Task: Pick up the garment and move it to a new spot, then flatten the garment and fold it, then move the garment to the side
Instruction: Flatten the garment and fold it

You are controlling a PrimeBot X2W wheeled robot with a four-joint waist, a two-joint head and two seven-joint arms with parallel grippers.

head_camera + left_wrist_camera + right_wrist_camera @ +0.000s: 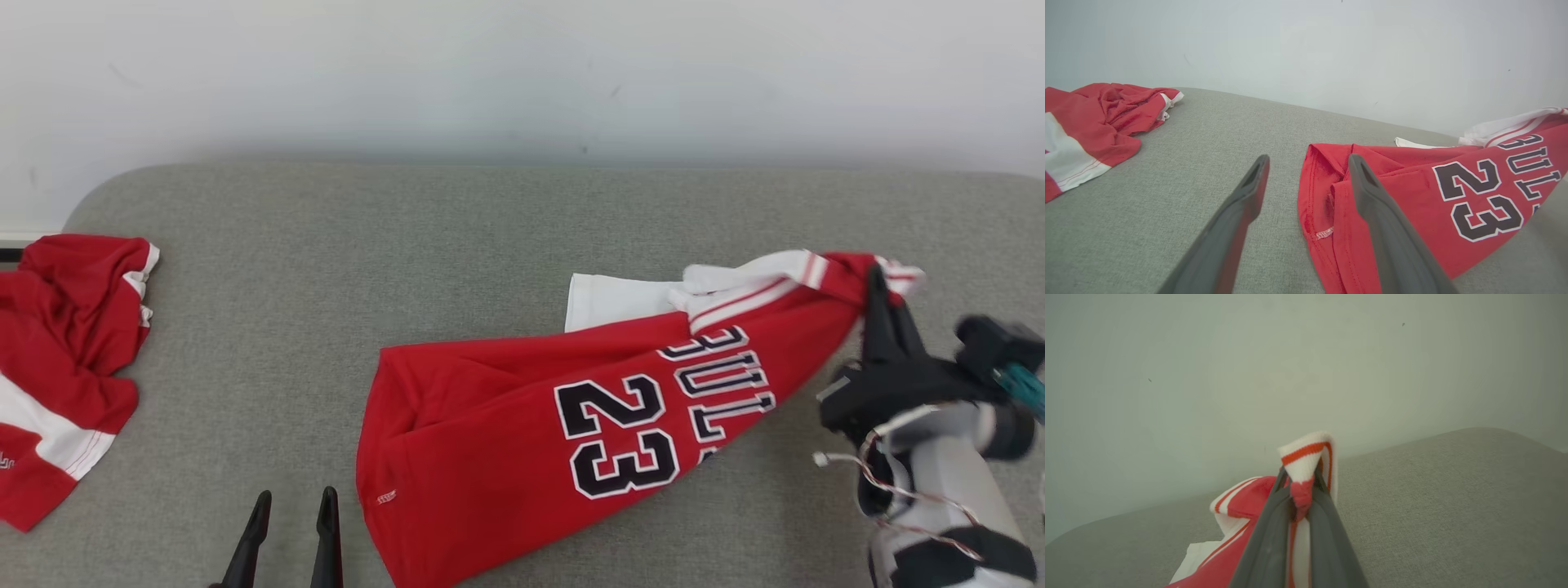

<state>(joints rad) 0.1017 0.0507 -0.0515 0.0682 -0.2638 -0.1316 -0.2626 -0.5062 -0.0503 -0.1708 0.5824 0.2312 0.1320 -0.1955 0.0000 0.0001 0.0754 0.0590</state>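
Pinching the white-and-red striped shoulder trim of the red basketball jersey with the black number 23 in the right claw, fingers closed tight on a bunched fold of cloth, that end held raised near the right edge of the grey upholstered surface.

Stretching from that raised shoulder down and leftward to the hem, long axis slanted across the right half of the surface, hem end lying flat near the middle of the front edge. Showing a white layer behind the upper side, so not yet flat.

Hovering at the front edge with the left claw, fingers spread fully wide and holding nothing, just left of the hem corner. Hem lying to its right and slightly ahead. One finger overlapping the red cloth in the left wrist view, but not touching it.

Judging from this: nearer arm for the free hem end clearly the left. Short reach rightward probably needed to take the hem corner, then pull against the right claw's hold along the long axis.

Lying well apart at the left edge, a crumpled red-and-white second garment, no part of this move.
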